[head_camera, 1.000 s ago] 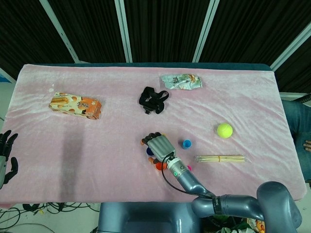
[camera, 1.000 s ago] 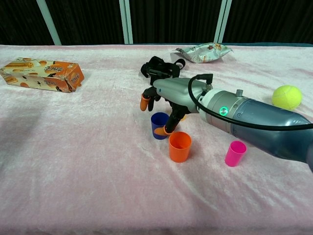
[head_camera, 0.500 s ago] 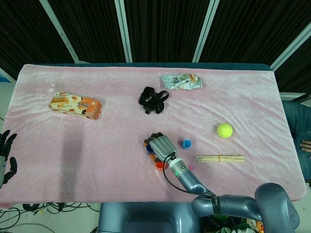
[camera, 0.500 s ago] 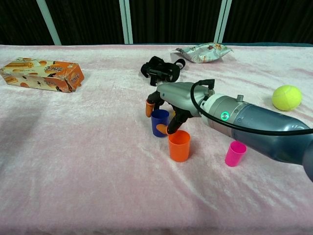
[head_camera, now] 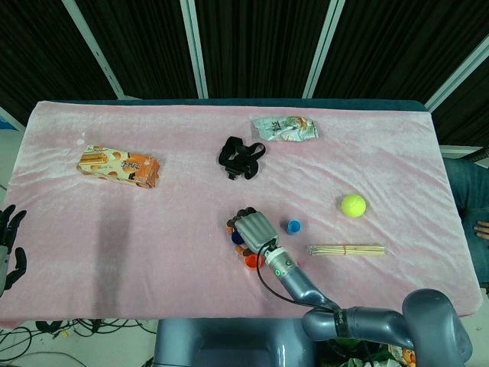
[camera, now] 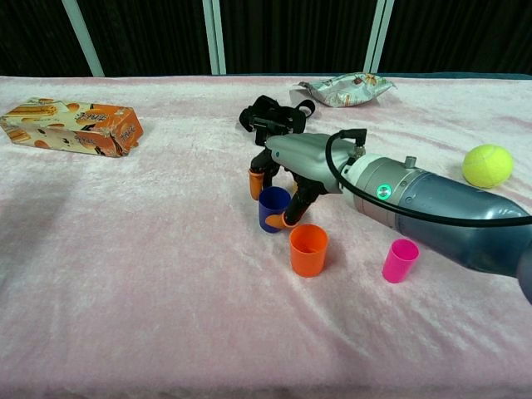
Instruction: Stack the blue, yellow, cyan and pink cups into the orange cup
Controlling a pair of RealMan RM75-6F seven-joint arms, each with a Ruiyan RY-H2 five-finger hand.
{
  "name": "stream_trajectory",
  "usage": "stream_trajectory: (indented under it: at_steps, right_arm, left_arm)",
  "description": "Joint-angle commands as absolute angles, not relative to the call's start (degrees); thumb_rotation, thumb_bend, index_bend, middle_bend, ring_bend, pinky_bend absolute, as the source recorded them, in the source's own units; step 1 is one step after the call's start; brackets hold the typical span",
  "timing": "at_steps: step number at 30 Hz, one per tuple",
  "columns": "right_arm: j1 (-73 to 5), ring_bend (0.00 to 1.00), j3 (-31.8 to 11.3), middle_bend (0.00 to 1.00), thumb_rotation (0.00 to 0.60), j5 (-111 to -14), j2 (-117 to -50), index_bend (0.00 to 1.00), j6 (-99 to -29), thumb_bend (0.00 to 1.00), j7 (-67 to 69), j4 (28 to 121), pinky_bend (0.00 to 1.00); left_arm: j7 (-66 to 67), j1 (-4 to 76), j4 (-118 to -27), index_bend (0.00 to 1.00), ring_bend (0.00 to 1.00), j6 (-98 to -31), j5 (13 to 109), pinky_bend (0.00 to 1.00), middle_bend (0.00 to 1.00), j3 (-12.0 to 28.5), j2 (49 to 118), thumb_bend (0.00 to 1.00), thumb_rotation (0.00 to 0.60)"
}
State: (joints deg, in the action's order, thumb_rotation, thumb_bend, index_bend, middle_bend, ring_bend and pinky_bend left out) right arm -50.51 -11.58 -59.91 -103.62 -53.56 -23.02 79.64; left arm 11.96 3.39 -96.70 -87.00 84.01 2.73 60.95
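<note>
over the blue cup (camera: 273, 209) your right hand (camera: 287, 170) curls its fingers around the cup; whether it really grips it, i cannot tell. beside stands the orange cup (camera: 308, 249).

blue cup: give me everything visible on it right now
The blue cup is a small dark-blue tumbler, plain and plastic-looking, standing upright and open end up on the pink cloth. It sits just behind and left of the orange cup, apart from it. The right hand is over it, orange-tipped fingers down on either side of its rim; whether they grip it is unclear. In the head view most of it shows between the fingers.
</note>
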Motion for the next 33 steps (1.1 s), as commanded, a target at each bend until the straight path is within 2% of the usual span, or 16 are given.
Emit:
stream_trajectory:
  at_steps: [1, 9, 19, 33]
  right_arm:
    - [-50.36, 0.24, -12.23, 0.45, 0.6, -60.33, -102.14, 0.48, -54.15, 0.22, -23.32, 81.65, 0.2]
    - [-49.32, 0.24, -12.81, 0.46, 0.6, -61.23, -96.79, 0.49, -56.12, 0.22, -24.75, 90.23, 0.2]
    - [-45.78, 0.24, -9.42, 0.46, 0.6, -63.85, -88.15, 0.49, -60.13, 0.22, -28.37, 104.39, 0.2]
    - [-44.24, 0.24, -6.44, 0.46, 0.6, -64.99, -87.58, 0.49, -60.99, 0.22, -29.9, 106.31, 0.2]
  left_arm:
    - [11.98, 3.37, -96.74, 0.09, 0.0, -87.05, 84.05, 0.03, 0.02, 2.71, 60.95, 0.69, 0.6]
    - [11.92, 3.27, -96.86, 0.09, 0.0, -87.29, 84.14, 0.03, 0.02, 2.73, 60.88, 0.69, 0.6]
    - [11.66, 3.28, -96.88, 0.09, 0.0, -87.21, 83.96, 0.03, 0.02, 2.85, 60.73, 0.69, 0.6]
    - [12.06, 3.27, -96.85, 0.09, 0.0, -87.26, 84.12, 0.03, 0.02, 2.78, 60.88, 0.69, 0.6]
